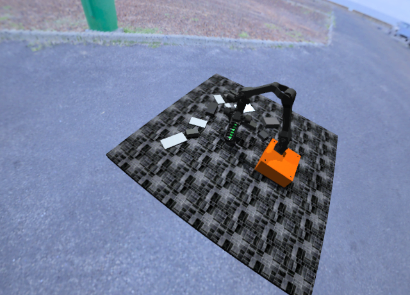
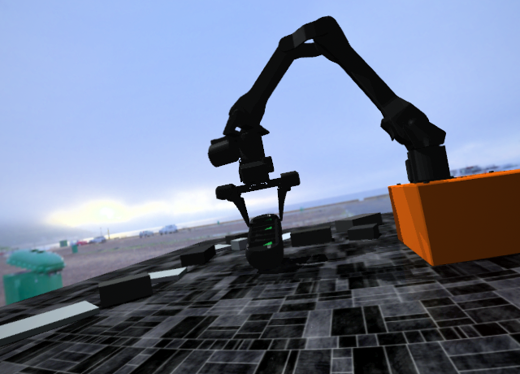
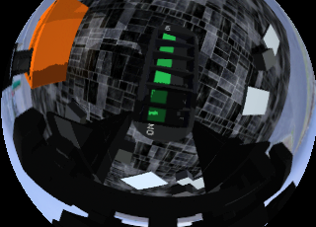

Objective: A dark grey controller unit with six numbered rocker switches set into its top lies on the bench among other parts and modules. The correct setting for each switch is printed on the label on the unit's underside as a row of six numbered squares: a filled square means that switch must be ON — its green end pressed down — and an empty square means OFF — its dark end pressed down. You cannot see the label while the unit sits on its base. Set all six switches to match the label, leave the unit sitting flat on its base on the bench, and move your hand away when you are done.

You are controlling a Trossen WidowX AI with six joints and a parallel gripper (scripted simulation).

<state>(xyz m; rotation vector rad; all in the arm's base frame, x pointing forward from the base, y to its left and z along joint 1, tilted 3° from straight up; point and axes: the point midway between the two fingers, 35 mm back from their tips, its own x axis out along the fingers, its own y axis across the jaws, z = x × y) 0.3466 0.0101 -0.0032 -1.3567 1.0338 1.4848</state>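
Note:
The dark controller unit [image 1: 234, 131] [image 2: 264, 245] [image 3: 169, 87] is steeply tilted, its gripped end raised and its other end low at the mat. My gripper [image 1: 236, 120] [image 2: 264, 221] [image 3: 164, 119] is shut on it, one finger on each long side near the "ON" print. In the wrist view the green ends are on the left. The four switches toward the "6" print show bright green wedges; the two nearest my fingers show darker green squares. I cannot tell surely which ends are pressed. The underside label is hidden.
The orange base box [image 1: 278, 162] [image 2: 465, 219] [image 3: 56, 44] stands under the arm. Dark blocks [image 1: 191, 132] [image 2: 125, 289] and pale plates [image 1: 173, 140] [image 2: 45, 321] [image 3: 256, 101] lie around the unit on the patterned mat [image 1: 211, 199] [image 2: 293, 337].

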